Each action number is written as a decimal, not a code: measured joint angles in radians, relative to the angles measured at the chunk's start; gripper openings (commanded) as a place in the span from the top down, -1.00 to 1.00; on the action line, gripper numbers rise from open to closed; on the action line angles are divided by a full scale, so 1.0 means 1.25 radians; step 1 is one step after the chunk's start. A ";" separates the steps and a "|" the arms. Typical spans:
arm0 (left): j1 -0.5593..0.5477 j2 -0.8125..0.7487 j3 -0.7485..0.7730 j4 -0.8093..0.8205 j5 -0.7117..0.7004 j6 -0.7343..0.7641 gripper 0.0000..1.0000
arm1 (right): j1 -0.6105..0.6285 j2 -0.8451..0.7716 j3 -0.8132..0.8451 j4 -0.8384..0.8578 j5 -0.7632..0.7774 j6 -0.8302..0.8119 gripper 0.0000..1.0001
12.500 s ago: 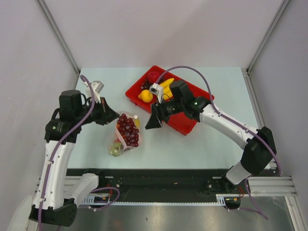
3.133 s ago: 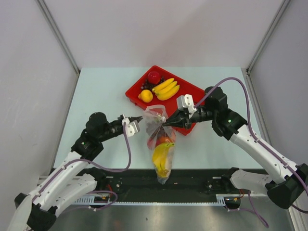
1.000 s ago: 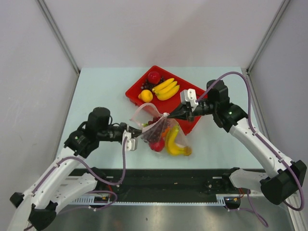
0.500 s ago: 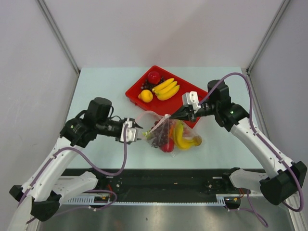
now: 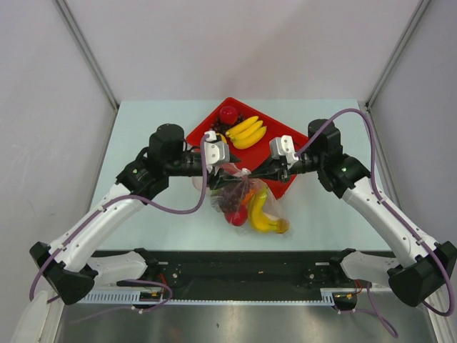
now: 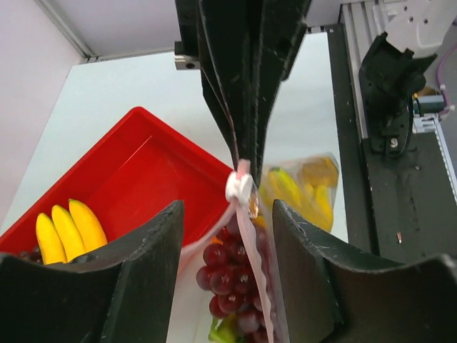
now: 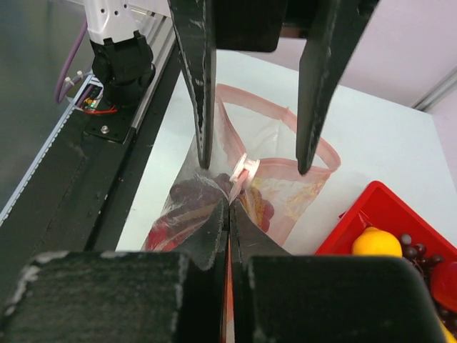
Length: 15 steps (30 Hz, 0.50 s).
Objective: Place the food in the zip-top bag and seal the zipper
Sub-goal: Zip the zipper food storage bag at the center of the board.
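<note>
Pinching the zipper (image 7: pixel 243 171), right gripper (image 5: pixel 246 174) (clamped); left gripper (image 6: pixel 227 268) released

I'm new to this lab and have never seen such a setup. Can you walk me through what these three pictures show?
These are two robot arms bolted side by side at a table edge. One picture looks down from above; the other two come from small cameras on each arm's wrist, so the dark shapes at the frame edges are that arm's own fingers.

On the table sits a red tray with bananas, a red apple and an orange fruit. Beside it is a clear zip-top bag already holding grapes, bananas and other fruit.

The right gripper is shut on the bag's pink zipper edge. The left gripper is open, its fingers on either side of that edge.
</note>
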 measured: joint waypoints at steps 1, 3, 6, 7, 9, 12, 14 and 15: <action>-0.004 0.007 0.000 0.012 -0.002 -0.015 -0.09 | 0.002 0.000 0.000 0.002 0.000 0.003 1.00; -0.010 0.020 0.000 0.039 -0.005 -0.043 -0.03 | 0.004 0.000 0.000 0.007 0.000 0.010 1.00; -0.015 0.032 0.007 0.058 -0.004 -0.069 0.24 | 0.006 0.000 0.000 0.014 0.001 0.021 1.00; -0.016 0.032 0.007 0.064 -0.003 -0.077 0.43 | 0.006 0.000 0.000 0.016 0.001 0.024 1.00; -0.017 0.032 0.007 0.070 0.005 -0.086 0.62 | 0.007 0.000 0.000 0.019 0.002 0.027 1.00; -0.019 0.032 0.007 0.075 0.016 -0.092 0.73 | 0.007 0.000 0.000 0.024 0.007 0.036 1.00; -0.018 0.032 0.007 0.072 0.017 -0.091 0.73 | 0.007 0.000 0.000 0.029 0.011 0.042 1.00; -0.018 0.032 0.007 0.070 0.017 -0.086 0.74 | 0.007 0.000 0.000 0.029 0.013 0.043 1.00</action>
